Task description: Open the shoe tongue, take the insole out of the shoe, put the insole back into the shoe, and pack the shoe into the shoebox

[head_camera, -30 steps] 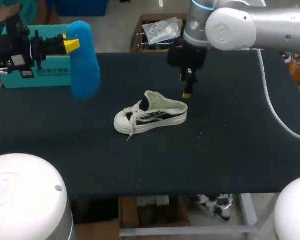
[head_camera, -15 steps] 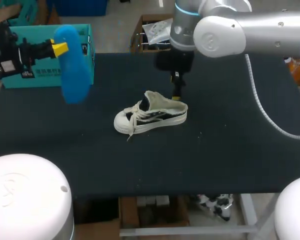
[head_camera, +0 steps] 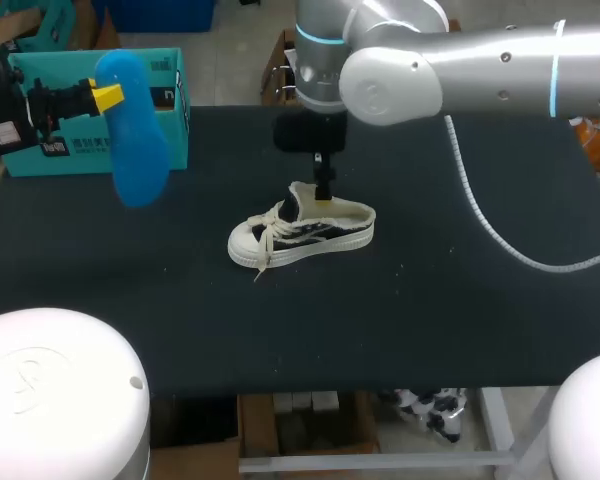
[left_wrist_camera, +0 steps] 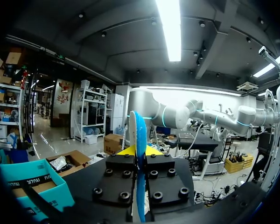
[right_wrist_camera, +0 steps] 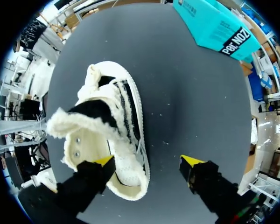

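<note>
Insole [head_camera: 132, 135] blue, oval, perhaps foam, shoe [head_camera: 305, 230] fleece-lined

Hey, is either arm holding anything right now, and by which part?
The left pincer is shut on the blue insole, clamping it near its upper end so it hangs down. The right pincer is open over the mouth of the shoe, holding nothing.

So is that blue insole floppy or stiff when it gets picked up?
Probably springy rather than floppy: the blue insole hangs from the left pincer by one end without folding. It looks thin edge-on, so likely light. Pinched firmly, it seems unlikely to slip.
</note>
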{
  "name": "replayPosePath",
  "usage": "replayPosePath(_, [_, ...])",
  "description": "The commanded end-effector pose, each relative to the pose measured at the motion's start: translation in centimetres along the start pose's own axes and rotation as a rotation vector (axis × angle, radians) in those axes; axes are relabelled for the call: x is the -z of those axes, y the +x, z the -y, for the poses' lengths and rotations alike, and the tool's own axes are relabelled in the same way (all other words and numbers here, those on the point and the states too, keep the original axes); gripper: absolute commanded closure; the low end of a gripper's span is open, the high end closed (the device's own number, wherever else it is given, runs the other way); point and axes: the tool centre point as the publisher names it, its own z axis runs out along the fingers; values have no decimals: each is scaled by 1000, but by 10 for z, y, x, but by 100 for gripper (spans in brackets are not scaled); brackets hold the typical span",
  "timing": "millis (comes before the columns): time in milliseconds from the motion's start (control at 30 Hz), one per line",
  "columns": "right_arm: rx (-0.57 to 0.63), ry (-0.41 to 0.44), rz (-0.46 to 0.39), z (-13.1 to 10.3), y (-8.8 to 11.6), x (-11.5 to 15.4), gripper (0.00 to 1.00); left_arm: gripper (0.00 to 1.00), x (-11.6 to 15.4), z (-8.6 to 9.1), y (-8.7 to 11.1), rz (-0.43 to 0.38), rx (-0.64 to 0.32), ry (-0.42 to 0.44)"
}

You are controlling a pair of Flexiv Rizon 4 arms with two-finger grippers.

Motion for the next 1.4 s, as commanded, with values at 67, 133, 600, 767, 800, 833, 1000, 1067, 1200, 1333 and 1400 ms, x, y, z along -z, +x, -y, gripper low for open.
replayPosePath(67, [14,29,30,-7,9,-6,15,100,4,-1,0,3,1,5])
replayPosePath(133, [17,32,34,-8,10,-9,54,100,4,-1,-1,2,2,4])
replayPosePath(600, [5,74,49,-10,16,-12,100,100,1,-7,-4,-37,15,22])
replayPosePath(767, [-21,79,59,-8,18,-8,100,100,-5,-9,-4,-63,18,27])
replayPosePath(800, [-26,73,60,-7,19,-8,100,100,-7,-10,-5,-73,21,32])
replayPosePath(833, [-40,78,61,-7,19,-7,100,100,-10,-10,-6,-79,22,35])
replayPosePath(1000, [-126,47,46,2,20,1,100,100,-26,-13,-10,-125,30,30])
replayPosePath(1067, [-182,46,41,7,21,5,100,100,-34,-13,-11,-157,36,39])
replayPosePath(1200, [-324,12,17,19,25,15,100,100,-55,-10,-15,-221,37,50])
replayPosePath(1333, [-475,-32,-14,29,33,23,100,100,-76,-6,-19,-294,33,66])
replayPosePath(1400, [-566,-56,-41,33,36,26,100,100,-87,-4,-20,-342,32,75])
